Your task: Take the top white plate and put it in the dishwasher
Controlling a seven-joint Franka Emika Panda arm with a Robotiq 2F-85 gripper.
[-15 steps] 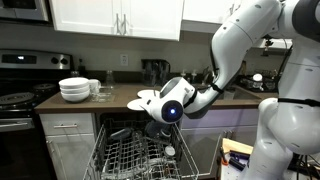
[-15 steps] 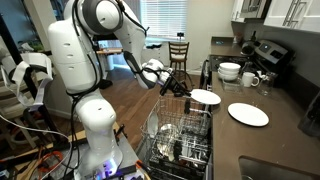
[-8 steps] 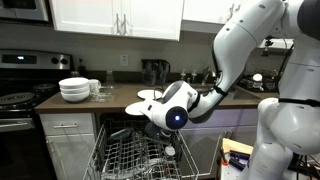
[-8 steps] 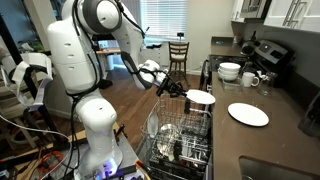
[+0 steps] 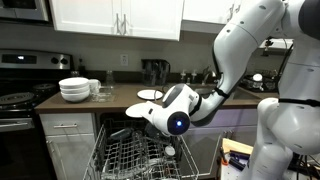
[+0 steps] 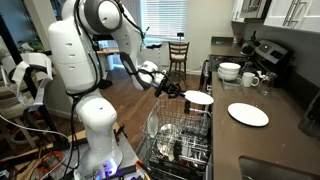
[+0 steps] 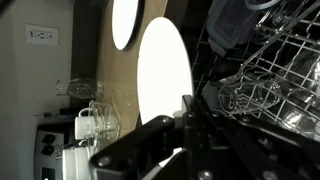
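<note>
My gripper [image 5: 152,111] is shut on the rim of the top white plate [image 5: 136,109], holding it in the air just off the counter edge, above the dishwasher's open wire rack [image 5: 135,155]. In the other exterior view, the gripper [image 6: 182,93] holds the plate [image 6: 199,98] over the rack [image 6: 180,135]. In the wrist view the held plate [image 7: 165,68] fills the middle, clamped by the dark fingers [image 7: 188,108], with the rack [image 7: 270,75] to the right.
A second white plate [image 6: 248,114] lies on the brown counter [image 6: 285,115]; it also shows in the wrist view [image 7: 127,20]. A stack of white bowls [image 5: 74,89] and mugs stand near the stove [image 5: 18,100]. The rack holds several dishes.
The gripper has carried the plate a little sideways and a little lower, still over the dishwasher rack.
</note>
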